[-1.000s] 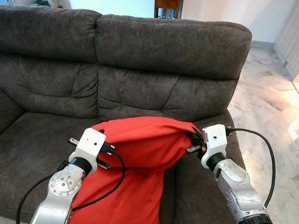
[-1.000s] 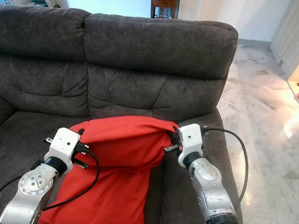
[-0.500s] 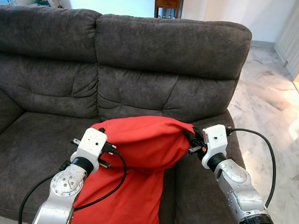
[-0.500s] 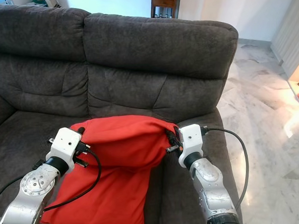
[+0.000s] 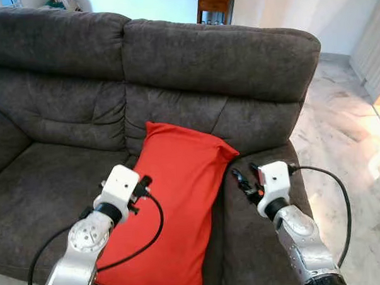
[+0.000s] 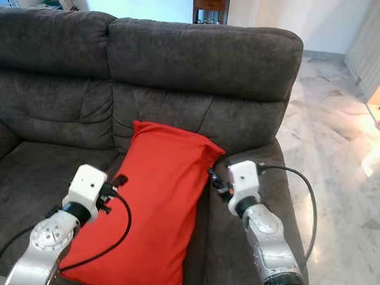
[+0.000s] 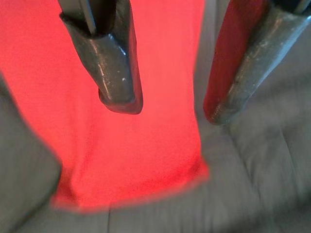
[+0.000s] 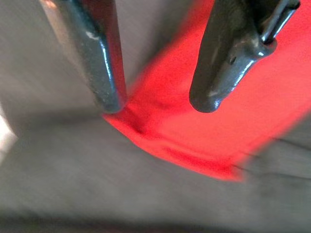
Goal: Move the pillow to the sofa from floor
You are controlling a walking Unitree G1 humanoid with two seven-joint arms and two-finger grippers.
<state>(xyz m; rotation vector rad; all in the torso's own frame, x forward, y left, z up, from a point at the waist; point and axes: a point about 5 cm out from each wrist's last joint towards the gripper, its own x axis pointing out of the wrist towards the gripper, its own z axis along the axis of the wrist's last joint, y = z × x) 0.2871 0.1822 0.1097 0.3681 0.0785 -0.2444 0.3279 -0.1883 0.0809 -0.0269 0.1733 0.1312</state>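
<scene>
Between the two claws, the red pillow [image 5: 174,206] lies on the sofa [image 5: 218,65], propped against its backrest. Left claw [image 5: 141,185] and right claw [image 5: 241,180] both gape empty beside it.

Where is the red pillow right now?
The red pillow lies on the grey sofa, leaning against its backrest, between the open left gripper and right gripper.
</scene>
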